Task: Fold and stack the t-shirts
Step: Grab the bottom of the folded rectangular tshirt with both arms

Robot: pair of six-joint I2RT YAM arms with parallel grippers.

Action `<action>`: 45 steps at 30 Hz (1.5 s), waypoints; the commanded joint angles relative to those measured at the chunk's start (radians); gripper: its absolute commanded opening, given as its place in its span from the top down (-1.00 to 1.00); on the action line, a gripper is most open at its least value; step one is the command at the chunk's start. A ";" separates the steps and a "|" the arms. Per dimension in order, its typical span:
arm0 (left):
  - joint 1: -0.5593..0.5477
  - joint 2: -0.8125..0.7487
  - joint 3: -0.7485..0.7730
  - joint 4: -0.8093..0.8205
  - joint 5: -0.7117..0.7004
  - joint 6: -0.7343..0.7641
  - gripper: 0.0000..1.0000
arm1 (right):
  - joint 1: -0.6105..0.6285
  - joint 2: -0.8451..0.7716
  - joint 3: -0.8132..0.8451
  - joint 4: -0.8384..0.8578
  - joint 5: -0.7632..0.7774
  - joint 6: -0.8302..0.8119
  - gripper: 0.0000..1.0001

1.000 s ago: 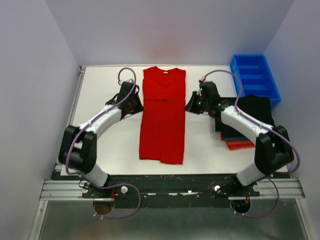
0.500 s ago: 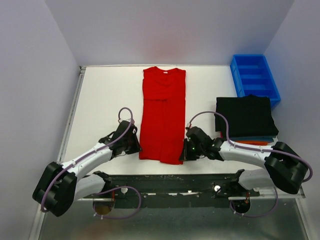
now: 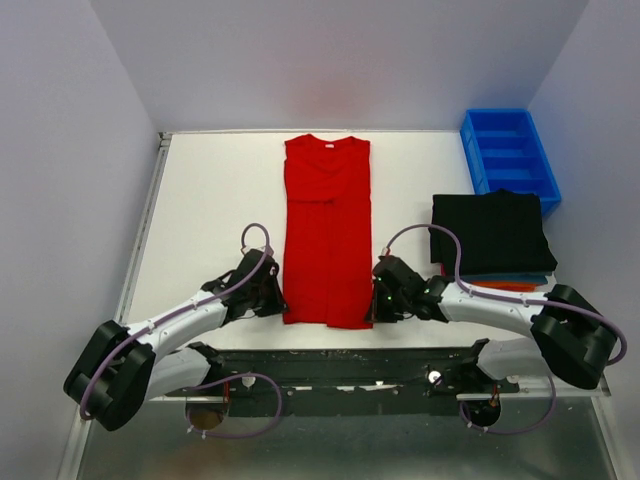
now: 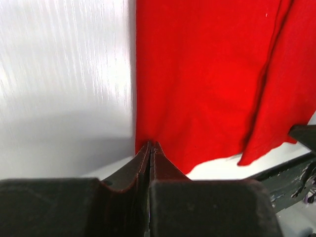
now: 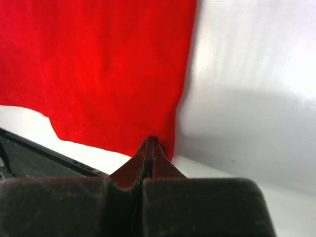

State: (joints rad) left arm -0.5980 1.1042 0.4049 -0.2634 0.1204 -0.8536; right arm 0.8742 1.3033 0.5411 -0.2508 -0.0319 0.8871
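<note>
The red t-shirt (image 3: 327, 230) lies flat on the white table as a long narrow strip, collar at the far end and hem near the arms. My left gripper (image 3: 280, 298) is shut on the hem's left corner, its tips (image 4: 150, 144) meeting right at the edge of the red cloth (image 4: 197, 74). At the hem's right corner my right gripper (image 3: 376, 303) is shut too, its tips (image 5: 151, 139) pressed onto the red cloth (image 5: 98, 64). A folded black t-shirt (image 3: 490, 232) tops a stack at the right, with blue (image 3: 505, 280) and orange (image 3: 500, 287) folded edges showing beneath it.
A blue plastic bin (image 3: 510, 155) stands at the far right corner, just behind the stack. The black rail (image 3: 340, 362) of the arm bases runs along the table's near edge, right below the hem. Bare white table (image 3: 215, 210) lies to the left of the red shirt.
Both arms swung from beside the shirt's upper half down to its near hem corners. Their jaws then closed there, and the hem now lies a little straighter.
</note>
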 commanded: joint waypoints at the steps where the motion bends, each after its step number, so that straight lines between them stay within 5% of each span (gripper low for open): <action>1: -0.054 -0.084 0.008 -0.166 -0.036 -0.045 0.80 | 0.003 -0.096 -0.013 -0.185 0.153 -0.027 0.92; 6: -0.106 -0.115 0.032 -0.238 -0.039 -0.085 0.80 | 0.002 -0.163 0.008 -0.272 0.173 -0.056 0.84; 12: -0.117 -0.164 0.074 -0.319 -0.146 -0.113 0.56 | 0.002 -0.200 0.000 -0.231 0.107 -0.059 0.53; 19: -0.117 -0.159 0.075 -0.300 -0.197 -0.131 -0.16 | 0.002 -0.153 0.003 -0.131 0.043 -0.050 0.35; 30: -0.118 -0.075 0.017 -0.175 -0.148 -0.133 0.07 | 0.002 -0.045 -0.061 -0.028 -0.049 -0.031 0.36; 39: -0.117 -0.043 0.003 -0.139 -0.125 -0.122 0.16 | 0.002 -0.081 -0.066 -0.048 -0.037 -0.046 0.63; 43: -0.118 -0.003 -0.017 -0.086 -0.087 -0.130 0.36 | 0.002 -0.079 -0.063 -0.054 -0.034 -0.046 0.66; 45: -0.117 -0.001 -0.024 -0.074 -0.081 -0.131 0.62 | 0.002 -0.082 -0.058 -0.061 -0.034 -0.045 0.82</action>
State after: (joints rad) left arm -0.7113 1.0748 0.4244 -0.3672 0.0013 -0.9840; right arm 0.8734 1.2339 0.4942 -0.2817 -0.0608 0.8471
